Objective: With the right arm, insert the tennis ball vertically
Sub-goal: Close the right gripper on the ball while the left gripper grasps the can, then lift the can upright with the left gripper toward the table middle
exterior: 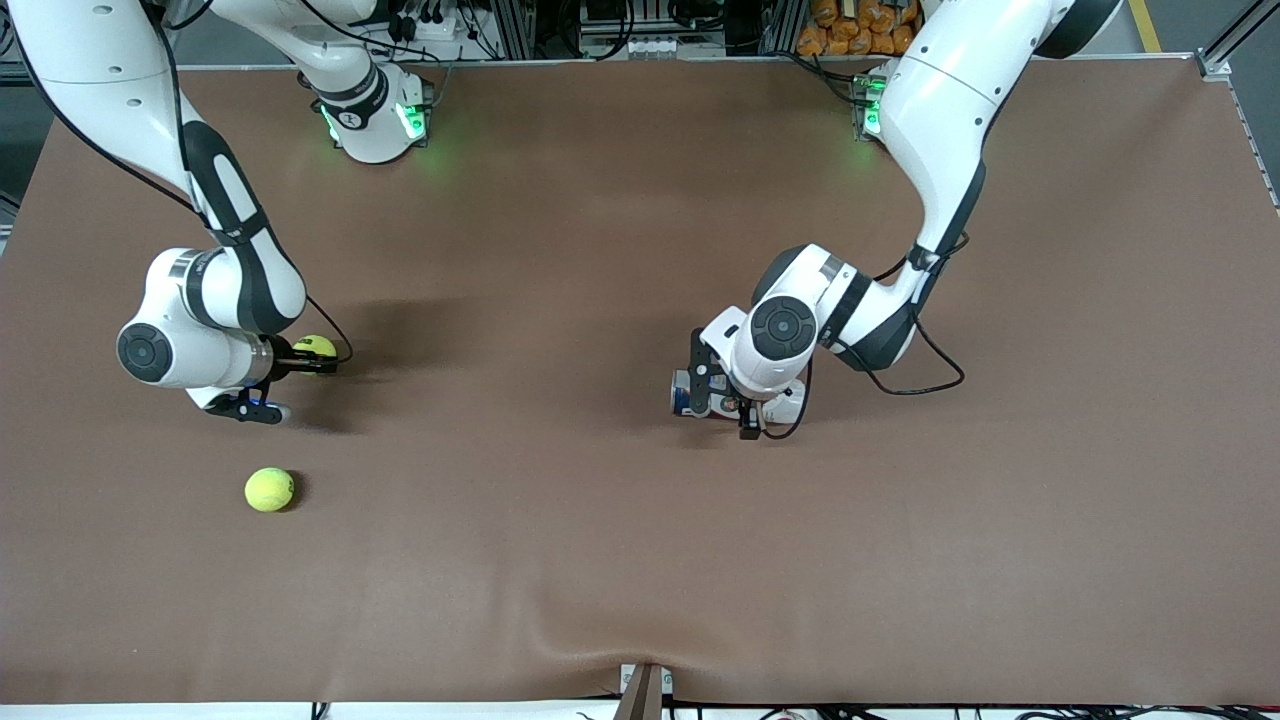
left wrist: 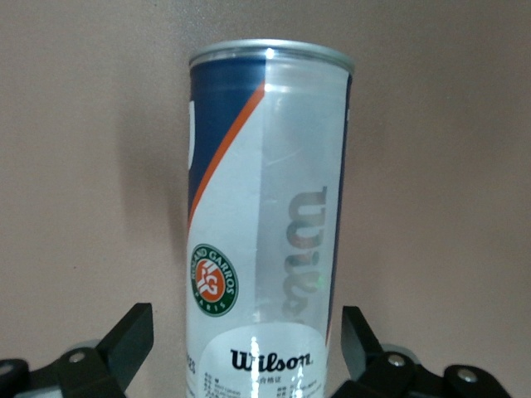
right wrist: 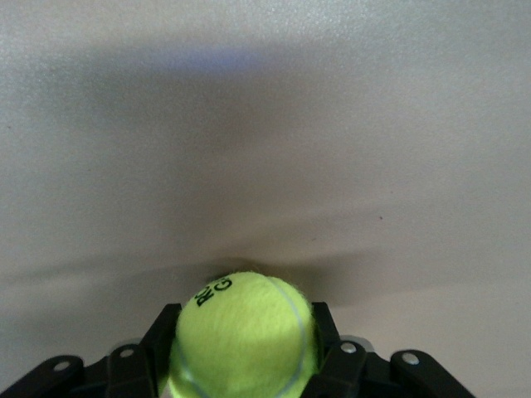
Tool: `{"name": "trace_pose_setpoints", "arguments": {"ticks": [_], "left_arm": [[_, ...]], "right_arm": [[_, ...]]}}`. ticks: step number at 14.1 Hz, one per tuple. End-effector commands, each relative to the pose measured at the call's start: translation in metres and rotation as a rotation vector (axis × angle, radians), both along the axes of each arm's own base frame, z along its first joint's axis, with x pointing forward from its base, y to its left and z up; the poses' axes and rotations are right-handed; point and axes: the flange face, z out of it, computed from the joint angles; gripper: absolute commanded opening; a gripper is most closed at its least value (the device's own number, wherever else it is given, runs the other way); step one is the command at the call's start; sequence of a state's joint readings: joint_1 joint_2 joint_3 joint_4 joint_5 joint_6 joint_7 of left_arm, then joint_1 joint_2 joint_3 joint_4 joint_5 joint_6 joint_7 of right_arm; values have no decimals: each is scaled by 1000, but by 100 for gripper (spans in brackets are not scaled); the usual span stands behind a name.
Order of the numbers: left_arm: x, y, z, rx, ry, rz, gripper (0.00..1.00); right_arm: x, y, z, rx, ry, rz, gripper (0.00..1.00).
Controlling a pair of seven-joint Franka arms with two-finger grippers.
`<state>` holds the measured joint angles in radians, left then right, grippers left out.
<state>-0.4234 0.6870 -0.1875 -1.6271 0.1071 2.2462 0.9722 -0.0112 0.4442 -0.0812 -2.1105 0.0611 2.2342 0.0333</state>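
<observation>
A yellow-green tennis ball (right wrist: 242, 332) sits clamped between the black fingers (right wrist: 158, 340) of the right pincer (exterior: 312, 358), low over the brown bench (exterior: 640, 560) toward the right arm's end; in the right wrist view the fingers press against both sides of the ball, dark print showing on its felt, with the bench surface just under it. The right arm (exterior: 215, 300) bends down from its base and its wrist points steeply down at the bench. A second tennis ball (exterior: 269, 489) lies loose on the bench, nearer to the front camera than the held one and well apart from the pincer. Toward the middle of the bench the left arm (exterior: 880, 300) reaches down, and the left pincer (exterior: 700, 395) is around a tennis ball can (left wrist: 265, 224) with a blue, orange and white label and a silver rim. In the left wrist view the can stands between the two black fingers (left wrist: 129, 340), which are spread wide with a visible gap on each side, so the pincer is released and not touching it.
</observation>
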Motion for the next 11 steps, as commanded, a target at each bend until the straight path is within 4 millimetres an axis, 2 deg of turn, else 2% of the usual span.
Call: {"name": "trace_pose_setpoints", "arguments": {"ticks": [1, 4, 7, 8, 9, 10, 11], "left_arm": [[-5, -2, -13, -7, -25, -28, 100], [-8, -4, -19, -21, -40, -32, 100], [-9, -3, -26, -24, -44, -33, 100], [-9, -4, -25, -18, -51, -59, 88], [-7, -5, -21, -3, -73, -107, 60], [-7, -4, -20, 4, -81, -117, 49], [-7, -4, -20, 4, -81, -117, 49]], "right_arm": [[0, 0, -2, 13, -6, -28, 42], [4, 0, 10, 14, -20, -28, 42], [10, -1, 30, 16, -32, -28, 42], [15, -1, 39, 18, -35, -27, 42], [20, -2, 49, 21, -31, -27, 42], [24, -4, 60, 22, -28, -27, 42], [29, -4, 69, 24, -25, -26, 42]]}}
